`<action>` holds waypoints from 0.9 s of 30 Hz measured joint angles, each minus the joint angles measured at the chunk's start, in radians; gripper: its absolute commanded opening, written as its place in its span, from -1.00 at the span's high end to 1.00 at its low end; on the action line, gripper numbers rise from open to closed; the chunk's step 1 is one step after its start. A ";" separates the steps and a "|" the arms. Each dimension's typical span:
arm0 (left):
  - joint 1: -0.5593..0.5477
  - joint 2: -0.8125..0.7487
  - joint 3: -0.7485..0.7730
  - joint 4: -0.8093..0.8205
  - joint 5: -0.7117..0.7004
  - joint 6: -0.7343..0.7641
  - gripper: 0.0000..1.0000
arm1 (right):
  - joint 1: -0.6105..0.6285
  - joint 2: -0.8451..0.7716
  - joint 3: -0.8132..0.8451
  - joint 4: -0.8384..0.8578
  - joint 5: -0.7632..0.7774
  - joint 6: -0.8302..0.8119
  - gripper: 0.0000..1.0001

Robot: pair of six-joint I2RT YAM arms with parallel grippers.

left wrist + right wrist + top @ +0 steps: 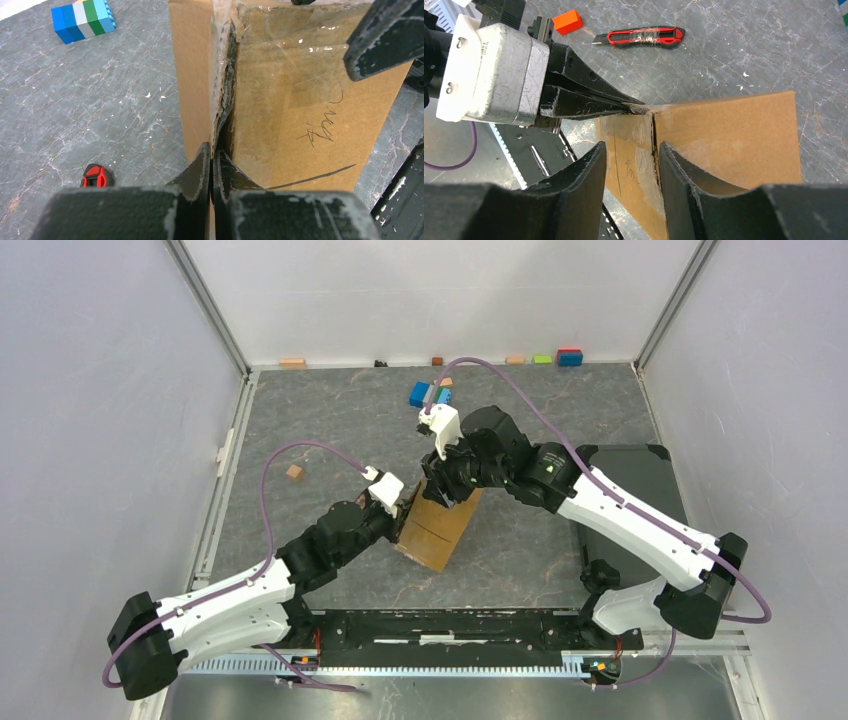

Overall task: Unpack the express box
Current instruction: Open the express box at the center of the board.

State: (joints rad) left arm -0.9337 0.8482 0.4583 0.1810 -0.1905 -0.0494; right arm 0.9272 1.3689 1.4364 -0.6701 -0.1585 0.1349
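**As both tools meet at the taped seam, the flaps are not yet lifted**

Because the plain brown cardboard express box [440,528] is held shut and tilted above the grey marbled desk [330,430], between the two arms, the step in hand looks like opening its top flaps. The clear tape [222,60] along the centre seam appears split into a dark slit, yet the flaps lie flat. The left tool [212,161] has its fingers pressed together, tips at the left end of that seam; whether a sliver of tape is caught between them I cannot tell. The right tool [629,150] has its fingers spread, one on each side of the seam, close over the cardboard. A red-and-black utility knife [641,36] lies on the desk near the box, touched by neither tool. The next move, as I judge it, calls for a fingertip to get under a flap edge while the other tool steadies the carton, since a light box may shift when pulled.
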 measured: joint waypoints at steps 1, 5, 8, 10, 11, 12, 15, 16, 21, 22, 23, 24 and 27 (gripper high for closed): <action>0.000 0.000 0.000 0.000 -0.001 0.000 0.95 | 0.000 0.001 0.000 0.000 0.002 0.000 0.06; 0.000 0.000 -0.001 0.000 -0.003 0.010 0.95 | 0.000 0.002 0.000 -0.002 -0.001 0.000 0.09; 0.000 0.002 -0.001 0.000 -0.003 0.014 0.95 | -0.001 0.002 0.000 -0.005 -0.004 0.002 0.09; 0.000 0.004 -0.001 0.001 -0.003 0.014 0.95 | -0.003 0.001 0.000 -0.005 -0.009 0.004 0.09; 0.000 0.006 -0.001 0.002 -0.003 0.014 0.95 | -0.003 0.001 0.000 -0.005 -0.012 0.007 0.09; 0.000 0.008 -0.001 0.003 -0.003 0.014 0.95 | -0.004 0.001 0.000 -0.005 -0.017 0.009 0.10; 0.000 0.010 -0.001 0.006 -0.004 0.014 0.95 | -0.004 0.000 0.000 -0.012 -0.034 0.018 0.10; 0.000 0.010 -0.001 0.007 -0.004 0.014 0.95 | -0.004 -0.001 0.000 -0.016 -0.037 0.018 0.10; -0.003 0.010 -0.001 0.008 -0.003 0.014 0.95 | -0.005 -0.007 -0.003 -0.027 -0.037 0.022 0.04; -0.004 0.010 -0.001 0.008 -0.003 0.014 0.95 | -0.005 -0.008 -0.003 -0.029 -0.033 0.022 0.03; -0.005 0.010 -0.001 0.008 -0.003 0.014 0.95 | -0.005 -0.008 -0.003 -0.031 -0.031 0.022 0.03; -0.005 0.009 -0.001 0.008 -0.003 0.014 0.95 | -0.005 -0.008 -0.003 -0.032 -0.028 0.022 0.04; -0.005 0.008 -0.001 0.008 -0.002 0.014 0.95 | -0.003 -0.008 -0.003 -0.037 -0.009 0.021 0.07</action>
State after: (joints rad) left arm -0.9382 0.8562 0.4576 0.1894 -0.1925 -0.0353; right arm 0.9245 1.3613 1.4334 -0.7067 -0.1673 0.1562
